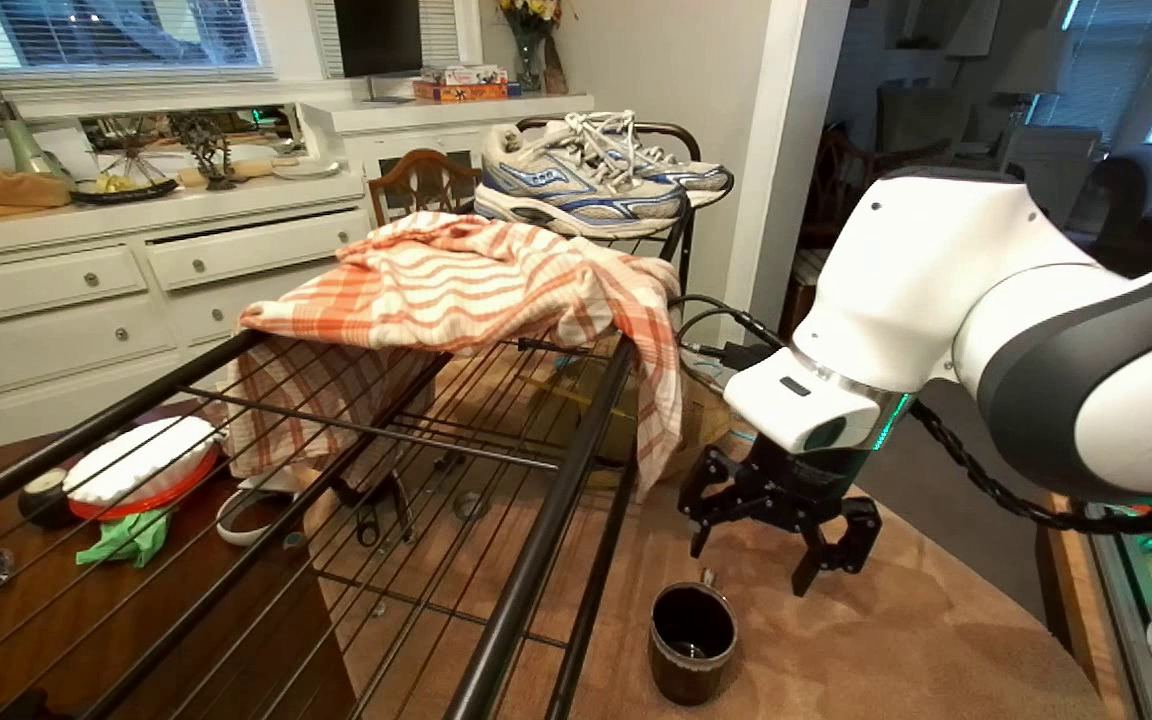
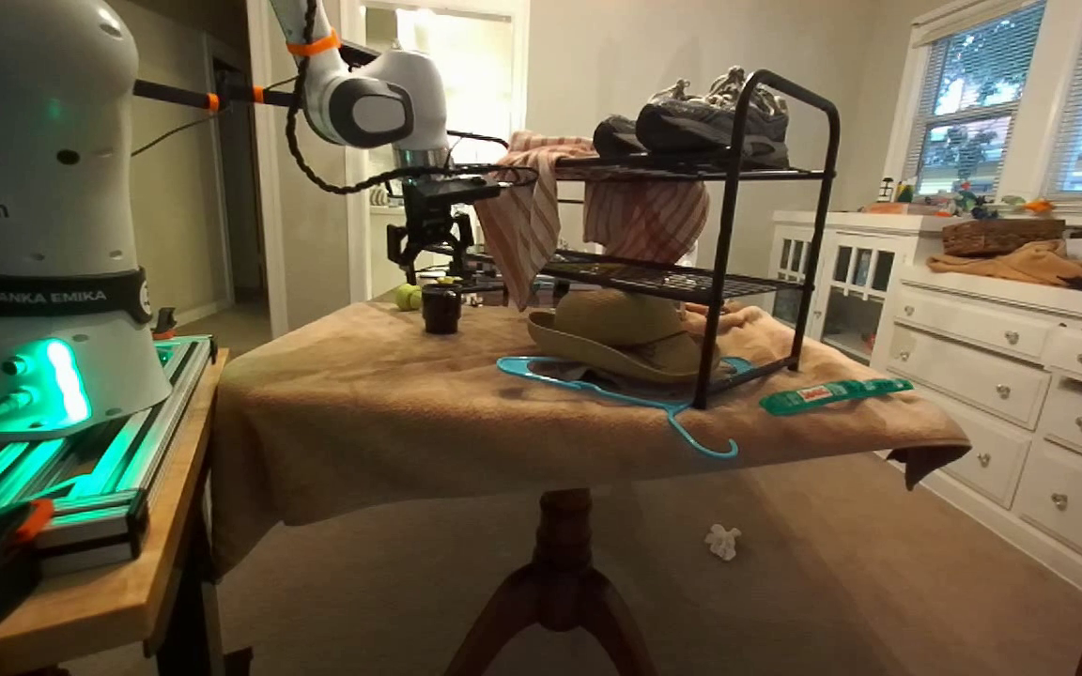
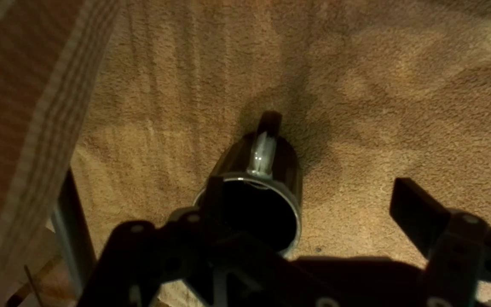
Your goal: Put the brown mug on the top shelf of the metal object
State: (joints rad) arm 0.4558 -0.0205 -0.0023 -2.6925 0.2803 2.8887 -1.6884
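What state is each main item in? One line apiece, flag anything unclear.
End effector: open, nothing gripped.
Brown mug: upright on the brown cover; contents unclear.
Metal rack: upright, top shelf partly covered.
Striped cloth: draped over top shelf, hanging down.
Sneakers: resting on top shelf.
Hat: crown up, under the rack.
Blue hanger: lying on the cover.
Base light: lit green.
Screen: dark.
Dresser drawer: dark gap above, perhaps slightly ajar.

Tally: one gripper [image 1: 751,568] (mine), one brown mug [image 1: 692,648], one metal rack [image 2: 727,221].
I have two fingers [image 3: 419,217] and see two wire shelves [image 2: 663,278]. Far end of the rack in an exterior view: two shoes [image 1: 586,188]. Striped cloths [image 1: 476,285]: one or two, can't tell. To the mug's right in an exterior view: one hat [image 2: 614,327], one blue hanger [image 2: 674,410], one green packet [image 2: 832,394]. Floor [image 2: 842,587]: one white wad [image 2: 722,542].
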